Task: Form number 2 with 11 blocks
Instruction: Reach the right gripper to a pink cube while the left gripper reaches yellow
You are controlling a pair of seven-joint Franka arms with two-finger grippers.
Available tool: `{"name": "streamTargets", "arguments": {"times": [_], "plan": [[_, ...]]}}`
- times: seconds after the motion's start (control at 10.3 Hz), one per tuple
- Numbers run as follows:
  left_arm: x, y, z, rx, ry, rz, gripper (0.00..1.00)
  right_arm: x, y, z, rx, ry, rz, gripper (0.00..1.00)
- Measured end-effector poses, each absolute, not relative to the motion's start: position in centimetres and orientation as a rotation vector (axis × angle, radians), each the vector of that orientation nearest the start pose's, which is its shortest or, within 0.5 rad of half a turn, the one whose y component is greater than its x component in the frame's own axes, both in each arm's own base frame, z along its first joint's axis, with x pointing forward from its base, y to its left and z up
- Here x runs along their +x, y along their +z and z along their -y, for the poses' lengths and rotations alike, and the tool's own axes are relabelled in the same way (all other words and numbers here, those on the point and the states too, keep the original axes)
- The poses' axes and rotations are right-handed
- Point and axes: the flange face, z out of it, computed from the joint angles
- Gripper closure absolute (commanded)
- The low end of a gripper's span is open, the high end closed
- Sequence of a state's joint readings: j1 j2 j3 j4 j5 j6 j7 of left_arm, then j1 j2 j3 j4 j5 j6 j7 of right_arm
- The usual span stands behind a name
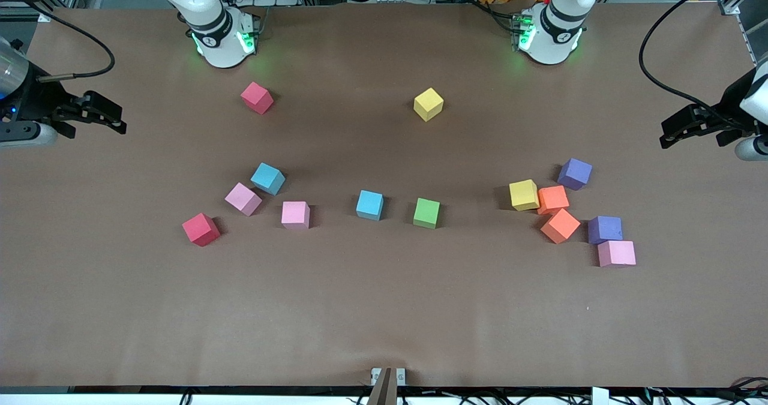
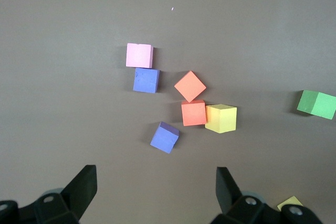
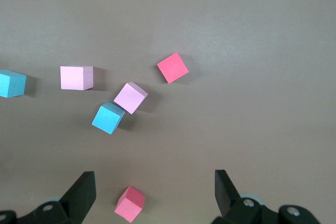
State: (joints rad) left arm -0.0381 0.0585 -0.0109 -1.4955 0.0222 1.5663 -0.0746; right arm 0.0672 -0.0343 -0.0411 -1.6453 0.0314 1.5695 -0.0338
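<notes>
A: Matte, foam-looking cubes, all one size. I'd judge the blocks light, slightly yielding and not slippery; nothing fragile. Take each by two opposite flat faces, squared to the gripper, since several sit turned at an angle.

B: Where do they lie?

A: Scattered on the brown surface (image 1: 384, 309), no number 2 begun. Toward the left arm's end there is a tight cluster: a yellow block (image 1: 524, 194) touching an orange block (image 1: 552, 199), a second orange block (image 1: 560, 225) just beside, two purple ones, and a pink block (image 1: 617, 253) touching the nearer purple block (image 1: 605, 229). The touching ones may need nudging apart before fingers fit.

B: And the middle?

A: A green block (image 1: 426, 213) and a light blue block (image 1: 369, 204) stand apart, easy first picks. Pinks, another blue and two reds lie toward the right arm's end.

B: Grippers?

A: The left gripper (image 2: 155, 188) hangs spread wide over its end of the surface, holding nothing. The right gripper (image 3: 155, 192) is likewise wide and empty over its own end, touching no block.
</notes>
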Motion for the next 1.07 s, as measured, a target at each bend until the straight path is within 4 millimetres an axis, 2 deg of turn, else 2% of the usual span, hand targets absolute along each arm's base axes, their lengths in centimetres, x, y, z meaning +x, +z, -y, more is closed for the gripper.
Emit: {"name": "streamTargets", "arguments": {"times": [0.39,0.58,0.68,0.97,1.07], "plan": [[57.2,62.7,2.6,-3.120,-0.021,0.038,0.00,54.2,60.7,-1.7,-3.107,0.067,0.092,0.00],[57.1,61.7,3.4,-3.134,0.014,0.022,0.00,54.5,60.3,-1.7,-3.107,0.076,0.085,0.00],[56.9,60.2,6.1,-3.139,0.061,0.018,0.00,54.9,59.6,-1.8,-3.108,0.085,0.065,0.00],[54.7,53.6,19.4,-3.132,0.128,-0.073,0.00,57.2,55.3,-3.7,-3.115,0.136,-0.043,0.00],[53.4,51.1,22.8,-3.128,0.146,-0.159,0.00,58.0,53.7,-4.6,-3.118,0.144,-0.086,0.00]]}}
